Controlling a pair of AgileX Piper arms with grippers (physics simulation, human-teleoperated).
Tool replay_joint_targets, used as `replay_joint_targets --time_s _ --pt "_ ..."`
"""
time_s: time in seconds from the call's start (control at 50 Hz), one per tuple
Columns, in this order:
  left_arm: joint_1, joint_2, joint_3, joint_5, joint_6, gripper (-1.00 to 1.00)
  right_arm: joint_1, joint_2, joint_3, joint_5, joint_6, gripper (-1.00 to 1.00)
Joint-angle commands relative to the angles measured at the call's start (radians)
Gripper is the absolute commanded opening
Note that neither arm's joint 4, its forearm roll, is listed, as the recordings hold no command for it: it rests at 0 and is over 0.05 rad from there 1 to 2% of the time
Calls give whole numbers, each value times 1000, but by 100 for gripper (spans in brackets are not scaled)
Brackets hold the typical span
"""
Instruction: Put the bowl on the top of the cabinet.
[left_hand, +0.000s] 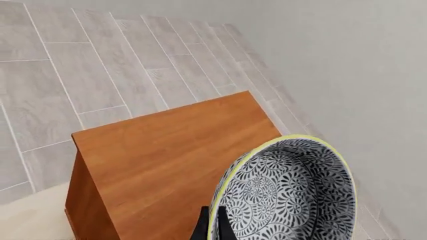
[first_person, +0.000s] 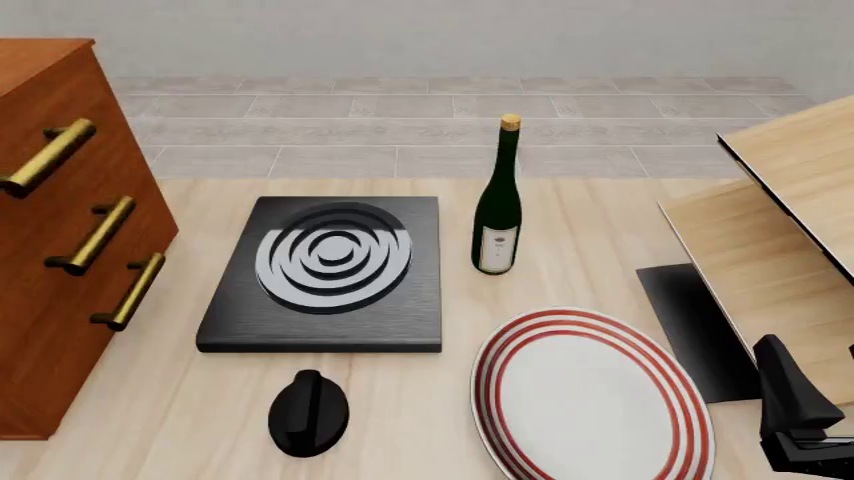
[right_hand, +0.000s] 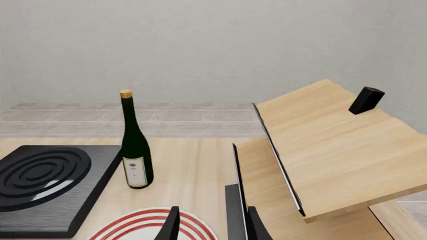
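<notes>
In the left wrist view my left gripper (left_hand: 212, 229) is shut on the pale rim of the black-and-white floral bowl (left_hand: 287, 195). It holds the bowl tilted on edge above the flat top of the reddish-brown cabinet (left_hand: 167, 155). In the front view the cabinet (first_person: 60, 260) stands at the table's left with three brass handles; the bowl and the left gripper are out of that view. My right gripper (first_person: 801, 420) is open and empty low at the front right. It also shows in the right wrist view (right_hand: 213, 227).
A black stove plate with rings (first_person: 327, 270) lies mid-table, with a black knob (first_person: 308, 412) in front of it. A green wine bottle (first_person: 498, 200) stands behind a red-ringed white plate (first_person: 587, 400). Light-wood boards with black edges (first_person: 787, 230) stand at the right.
</notes>
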Motion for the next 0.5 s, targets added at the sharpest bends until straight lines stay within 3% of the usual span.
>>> replay_joint_targets --time_s 0.02,0.5 --pt "7 17 -3 -3 23 -100 0 0 0 0 0 100" --pt "21 44 10 -16 58 -100 0 0 0 0 0 100"
